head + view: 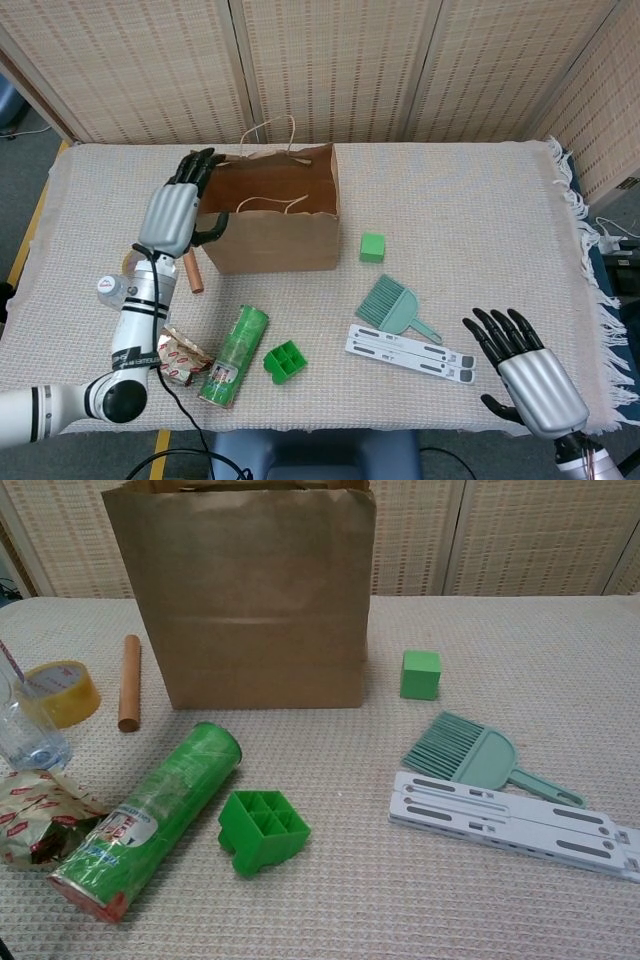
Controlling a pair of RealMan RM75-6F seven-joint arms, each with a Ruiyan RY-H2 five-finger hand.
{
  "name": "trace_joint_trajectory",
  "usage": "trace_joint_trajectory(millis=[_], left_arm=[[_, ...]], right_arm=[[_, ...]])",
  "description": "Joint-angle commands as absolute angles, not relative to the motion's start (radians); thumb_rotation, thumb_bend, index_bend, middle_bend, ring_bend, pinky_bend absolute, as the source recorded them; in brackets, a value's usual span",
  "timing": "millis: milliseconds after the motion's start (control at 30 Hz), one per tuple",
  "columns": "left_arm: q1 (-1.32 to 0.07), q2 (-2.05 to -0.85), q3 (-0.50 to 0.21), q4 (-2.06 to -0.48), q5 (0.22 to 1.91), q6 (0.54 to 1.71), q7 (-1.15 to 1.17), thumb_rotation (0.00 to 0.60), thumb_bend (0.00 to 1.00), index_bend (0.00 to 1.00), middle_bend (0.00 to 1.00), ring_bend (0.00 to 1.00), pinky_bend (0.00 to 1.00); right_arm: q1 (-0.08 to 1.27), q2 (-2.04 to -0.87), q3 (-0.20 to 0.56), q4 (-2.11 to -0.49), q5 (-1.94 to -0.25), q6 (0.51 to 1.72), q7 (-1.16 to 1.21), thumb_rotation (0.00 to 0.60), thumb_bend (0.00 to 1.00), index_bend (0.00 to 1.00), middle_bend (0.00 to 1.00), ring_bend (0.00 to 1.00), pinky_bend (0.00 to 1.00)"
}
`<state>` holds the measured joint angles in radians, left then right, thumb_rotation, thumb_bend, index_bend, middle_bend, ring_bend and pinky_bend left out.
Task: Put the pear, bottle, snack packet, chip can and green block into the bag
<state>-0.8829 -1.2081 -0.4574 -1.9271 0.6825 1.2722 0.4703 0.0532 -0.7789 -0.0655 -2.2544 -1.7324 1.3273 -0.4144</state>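
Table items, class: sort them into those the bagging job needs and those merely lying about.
Needed: brown paper bag, clear plastic bottle, red crinkled snack packet, green cylindrical chip can, small green cube block.

Lying about: yellow tape roll, wooden rod, green gridded tray, green hand brush, white flat folding stand.

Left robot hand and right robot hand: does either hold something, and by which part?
Neither: left robot hand and right robot hand hold nothing, fingers apart.
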Motion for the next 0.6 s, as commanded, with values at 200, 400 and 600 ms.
trace_joint_trajectory(millis=[200,400,600], left_arm=[[-0.618,-0.936,-0.445,-2.054,0.737,1.292,0.196,0.6,0.43,0.1,0.04,0.04,0.27],[-0.455,-0.833,-0.406,-2.009,0.805,1.258,-0.034,0.6,0.43,0.07,0.03,0.03,0.26],[-0.317,-0.815,-0.323,-1.968,0.935,1.225,-0.246,0.6,0.4,0.03,0.0,0.01,0.23]], right_arm=[[0.054,-0.786,-0.069,-2.255,-1.737,1.324,-0.425,0.6,0.06,0.0,0.0,0.0,0.0],[0.052,-0.794,-0.075,-2.256,-1.744,1.32,-0.438,0.6,0.06,0.0,0.0,0.0,0.0],[0.053,-0.799,-0.076,-2.26,-1.741,1.315,-0.445,0.6,0.06,0.0,0.0,0.0,0.0]])
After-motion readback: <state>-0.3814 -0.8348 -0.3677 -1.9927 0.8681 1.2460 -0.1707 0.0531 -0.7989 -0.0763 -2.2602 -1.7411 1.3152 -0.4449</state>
